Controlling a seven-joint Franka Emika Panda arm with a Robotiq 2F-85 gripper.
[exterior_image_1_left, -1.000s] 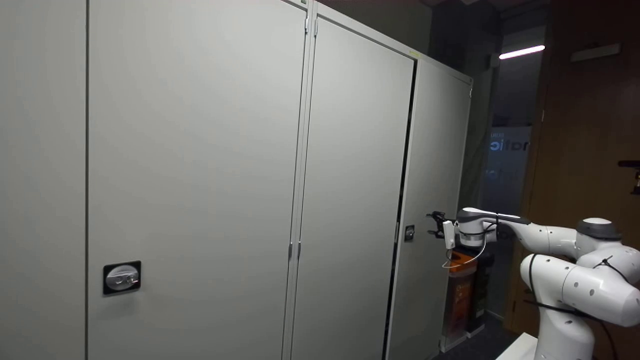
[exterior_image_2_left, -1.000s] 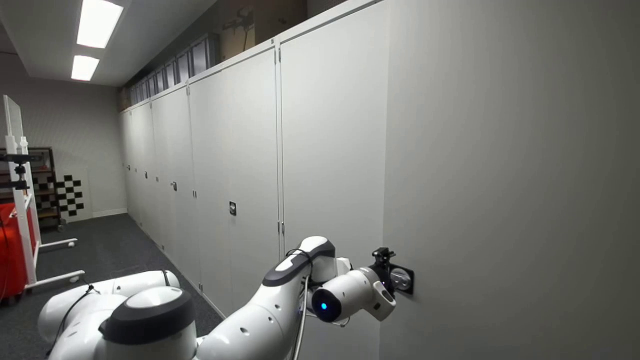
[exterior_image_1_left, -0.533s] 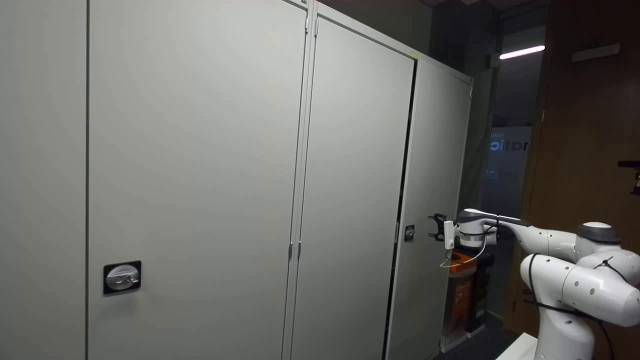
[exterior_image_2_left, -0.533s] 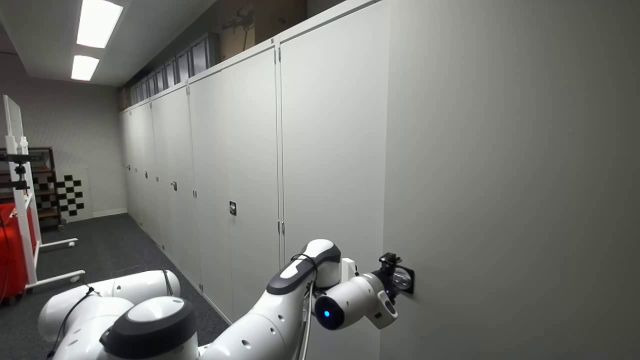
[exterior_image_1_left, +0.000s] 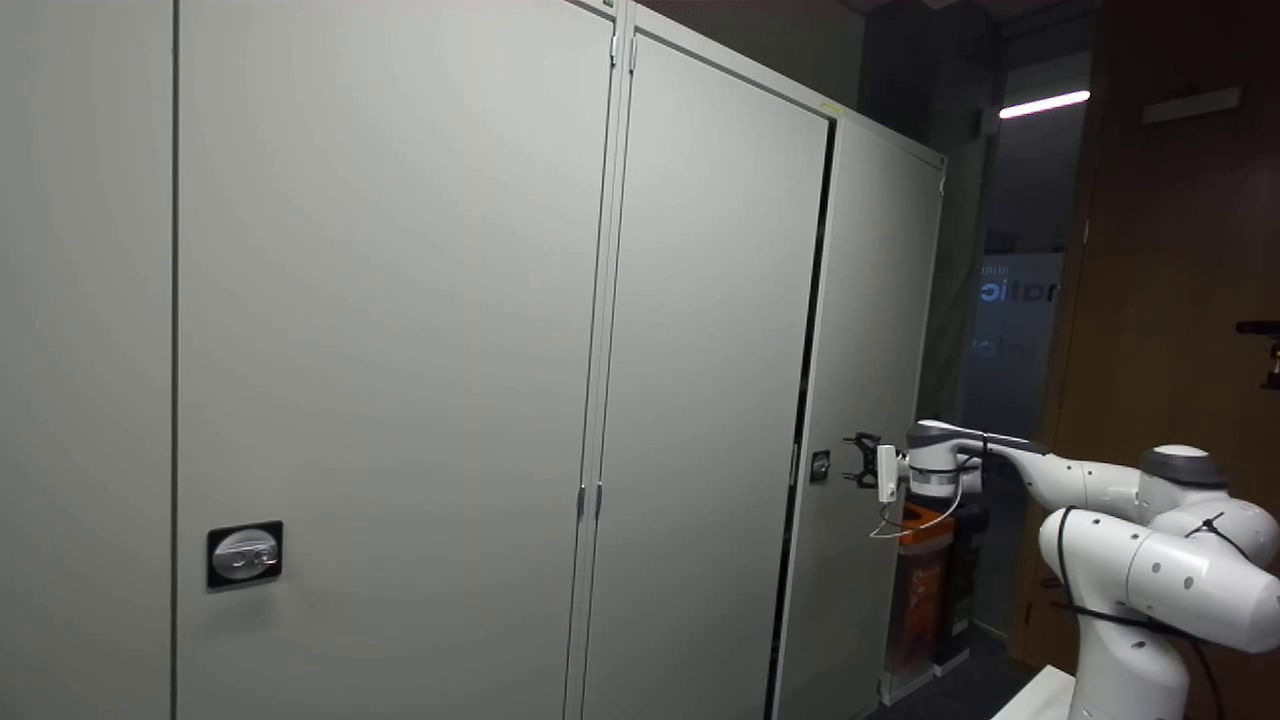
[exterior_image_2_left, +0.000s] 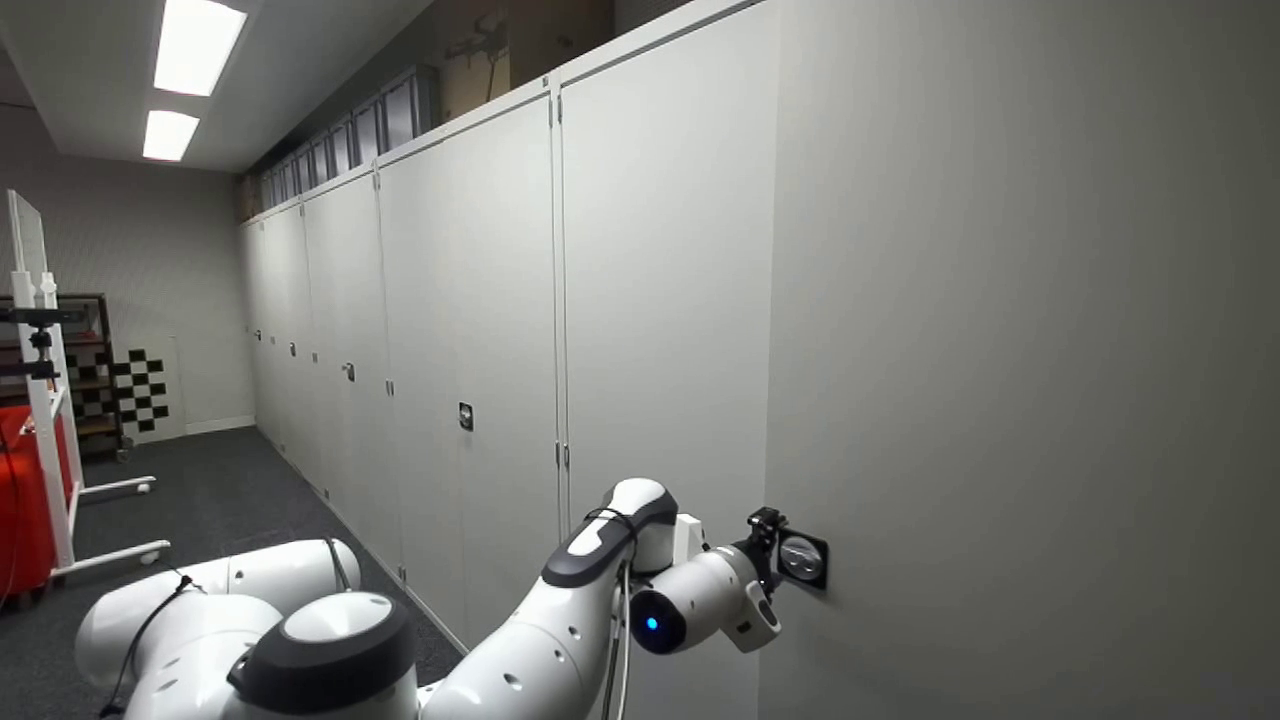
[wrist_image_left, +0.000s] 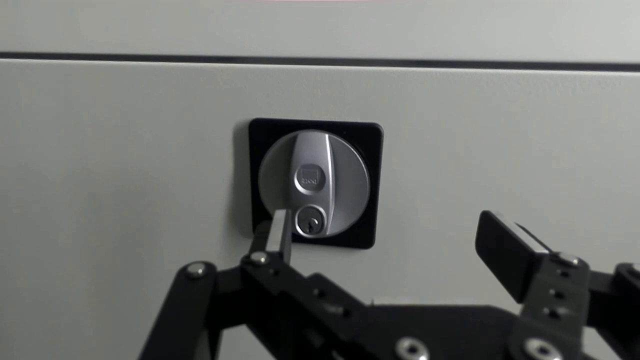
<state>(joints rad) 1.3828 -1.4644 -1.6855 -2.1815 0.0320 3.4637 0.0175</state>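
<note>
Holding my gripper (wrist_image_left: 384, 222) spread near round latch (wrist_image_left: 347, 175); its logo (wrist_image_left: 309, 178) showing unclearly. Background panel (exterior_image_1_left: 1025, 395) bearing partial lettering (exterior_image_1_left: 1018, 291). Orange-topped bin (exterior_image_1_left: 922, 590) standing beside cabinet (exterior_image_1_left: 875, 300).

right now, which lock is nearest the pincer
In an exterior view, it's the lock on the rightmost cabinet door, with the open pincer close by; the other lock there sits far to the left.

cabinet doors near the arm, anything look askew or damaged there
Possibly. In an exterior view, the gap beside the door with the round latch, nearest the end effector, looks blacker and wider than the seam toward the picture's left edge, so that door may not be fully shut. I see no damage.
</note>
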